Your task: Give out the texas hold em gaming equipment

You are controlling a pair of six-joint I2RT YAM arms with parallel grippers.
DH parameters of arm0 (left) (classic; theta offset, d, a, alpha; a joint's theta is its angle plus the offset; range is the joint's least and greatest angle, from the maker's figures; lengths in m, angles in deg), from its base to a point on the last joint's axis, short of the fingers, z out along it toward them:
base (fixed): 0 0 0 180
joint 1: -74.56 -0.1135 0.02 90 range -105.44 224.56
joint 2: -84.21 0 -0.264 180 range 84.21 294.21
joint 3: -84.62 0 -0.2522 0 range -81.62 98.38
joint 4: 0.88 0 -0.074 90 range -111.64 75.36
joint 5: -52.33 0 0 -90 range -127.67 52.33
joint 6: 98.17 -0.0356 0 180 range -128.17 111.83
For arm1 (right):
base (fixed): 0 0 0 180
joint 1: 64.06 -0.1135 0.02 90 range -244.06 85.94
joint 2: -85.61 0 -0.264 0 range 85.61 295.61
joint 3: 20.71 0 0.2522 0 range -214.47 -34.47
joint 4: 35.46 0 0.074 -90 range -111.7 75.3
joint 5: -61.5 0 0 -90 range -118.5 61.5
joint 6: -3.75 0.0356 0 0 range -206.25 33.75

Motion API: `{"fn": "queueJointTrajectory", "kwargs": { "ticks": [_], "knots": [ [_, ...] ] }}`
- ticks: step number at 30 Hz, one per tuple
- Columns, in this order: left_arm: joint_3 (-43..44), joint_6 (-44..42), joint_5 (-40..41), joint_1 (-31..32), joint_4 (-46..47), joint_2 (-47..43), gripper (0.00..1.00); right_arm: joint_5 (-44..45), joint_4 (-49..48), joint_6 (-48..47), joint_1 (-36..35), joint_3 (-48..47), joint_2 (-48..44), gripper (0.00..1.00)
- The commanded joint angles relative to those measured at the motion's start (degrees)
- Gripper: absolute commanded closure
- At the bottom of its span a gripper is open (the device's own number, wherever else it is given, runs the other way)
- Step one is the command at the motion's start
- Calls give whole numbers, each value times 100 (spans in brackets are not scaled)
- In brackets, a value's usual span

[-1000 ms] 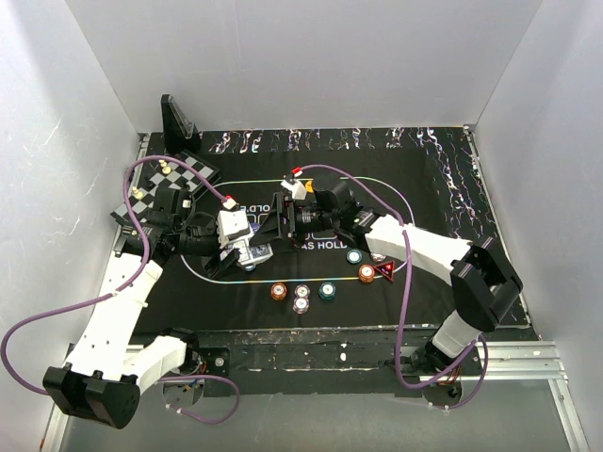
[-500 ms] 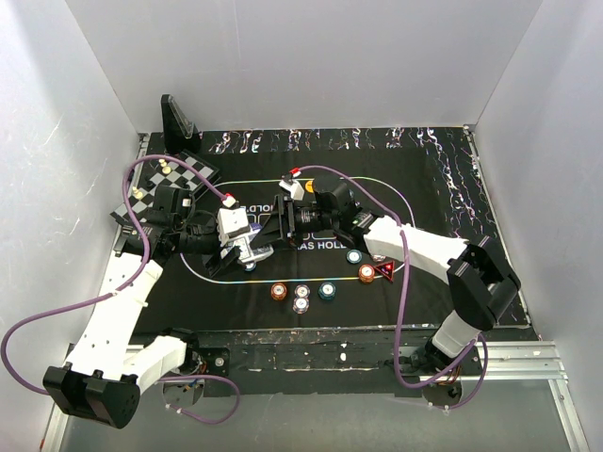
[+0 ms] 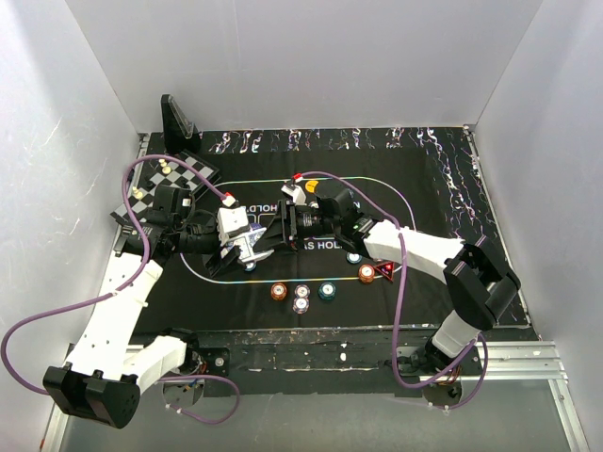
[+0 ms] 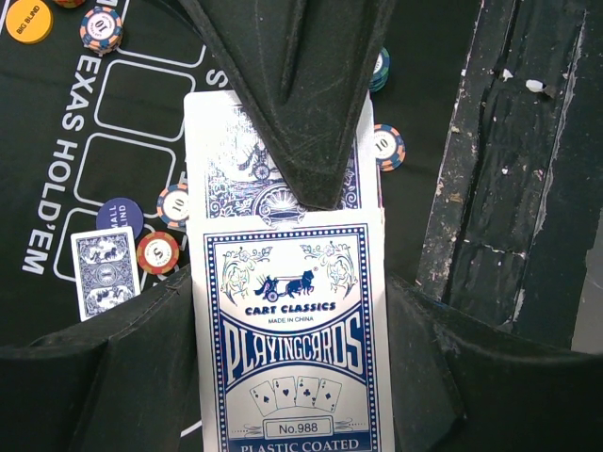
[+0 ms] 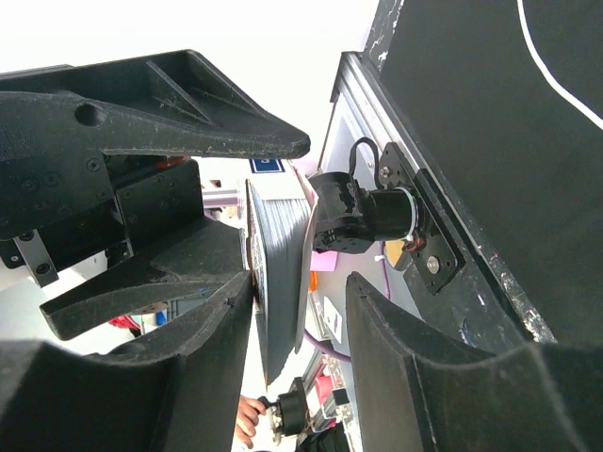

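My left gripper [image 3: 247, 249] is shut on a blue-and-white playing card box [image 4: 292, 339], held above the mat's left-centre. Patterned-back cards [image 4: 226, 160] stick out of its far end. My right gripper [image 3: 273, 231] is open, its jaws on either side of the deck [image 5: 278, 273]: one finger [image 5: 207, 330] touches it, the other [image 5: 405, 348] stands apart. One card [image 4: 105, 273] lies face down on the mat. Orange [image 3: 278, 291], white [image 3: 301, 303] and teal [image 3: 327, 291] chips lie near the front. A red triangle [image 3: 385, 271] and yellow disc [image 3: 310, 186] lie on the mat too.
A black-and-white chessboard [image 3: 174, 179] with pieces sits at the back left, with a black stand [image 3: 176, 122] behind it. The black mat [image 3: 433, 207] covers the table. White walls close in the left, back and right. The table's scuffed front edge [image 4: 528, 188] is near.
My right gripper has closed partway and now has its jaws around the protruding cards. The left arm has hardly moved.
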Motion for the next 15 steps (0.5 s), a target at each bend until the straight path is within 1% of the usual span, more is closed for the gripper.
{"fn": "queueJointTrajectory", "kwargs": {
  "ticks": [1, 6, 15],
  "knots": [
    [134, 81, -282, 6, 120, -133, 82, -51, -340, 49, 78, 94, -90, 50],
    [160, 98, -299, 15, 102, -159, 82, -25, -358, 84, 113, 146, -81, 52],
    [221, 169, -387, 15, 120, -159, 83, 28, -367, 101, 271, 357, -274, 52]
  ]
}}
